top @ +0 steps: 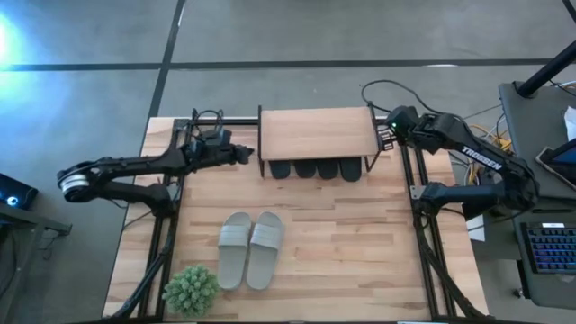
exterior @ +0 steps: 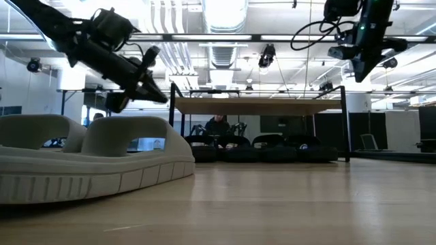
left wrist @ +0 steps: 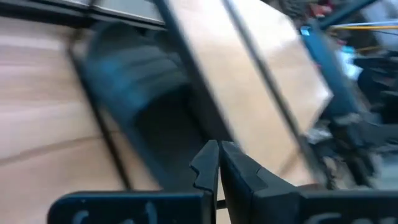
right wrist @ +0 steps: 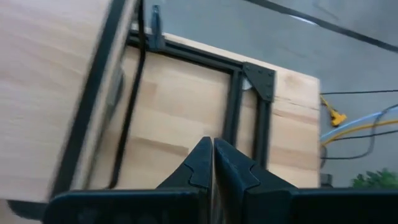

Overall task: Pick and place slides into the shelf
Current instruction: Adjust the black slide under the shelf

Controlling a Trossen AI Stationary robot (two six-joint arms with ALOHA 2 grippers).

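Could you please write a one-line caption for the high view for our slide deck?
Black slides sit under the shelf, grey slides wait on the table, and both end effectors flank the shelf, shut and empty.

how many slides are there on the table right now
6: two pale grey-white slide sandals lie side by side near the table's front, and four matte black slide sandals sit under the low wooden shelf, partly hidden.

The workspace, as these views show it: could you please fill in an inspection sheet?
Surface: wooden table, largely bare.
Job's things: black slides under the shelf; grey-white slides on the table.
Clutter: green plant at the front corner.
Grippers: left gripper shut, left of the shelf; right gripper shut, right of it; both empty.
Cables: black cable behind the right arm.
Surroundings: keyboard, grey floor.
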